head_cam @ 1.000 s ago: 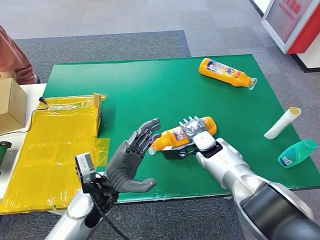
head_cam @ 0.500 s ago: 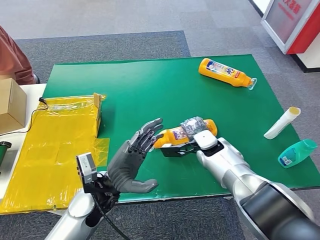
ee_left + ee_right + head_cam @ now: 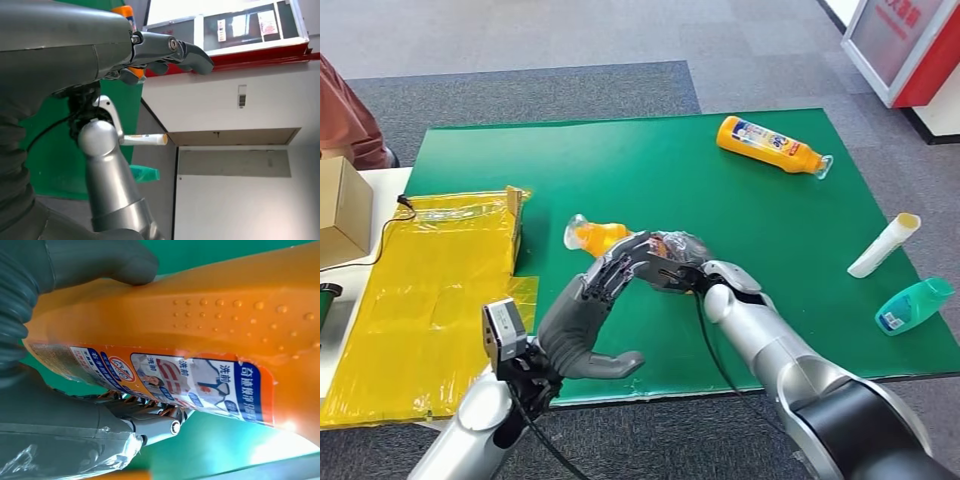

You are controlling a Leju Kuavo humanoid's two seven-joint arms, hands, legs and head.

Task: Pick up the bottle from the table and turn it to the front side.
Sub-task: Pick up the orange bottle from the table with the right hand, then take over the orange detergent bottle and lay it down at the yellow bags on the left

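My right hand (image 3: 673,262) grips an orange bottle (image 3: 603,238) and holds it above the green mat (image 3: 660,170), its clear cap pointing left. In the right wrist view the thumb (image 3: 94,260) lies over the orange bottle (image 3: 226,315), whose blue and white label (image 3: 170,380) faces the camera. My left hand (image 3: 580,322) is open, palm facing right, just in front of the bottle, its fingertips (image 3: 622,266) reaching up beside my right hand. Whether they touch the bottle I cannot tell. The left wrist view shows my left hand's fingers (image 3: 177,50) stretched out over my right arm (image 3: 109,190).
A second orange bottle (image 3: 771,145) lies at the mat's far right. A white tube (image 3: 884,246) and a teal bottle (image 3: 915,305) lie near its right edge. A yellow bag (image 3: 433,290) and a cardboard box (image 3: 343,210) are on the left, beside a person's sleeve (image 3: 346,110).
My right hand has lifted the orange bottle off the mat and swung it left, so the cap now sticks out beyond my left fingertips. The left hand has risen slightly.
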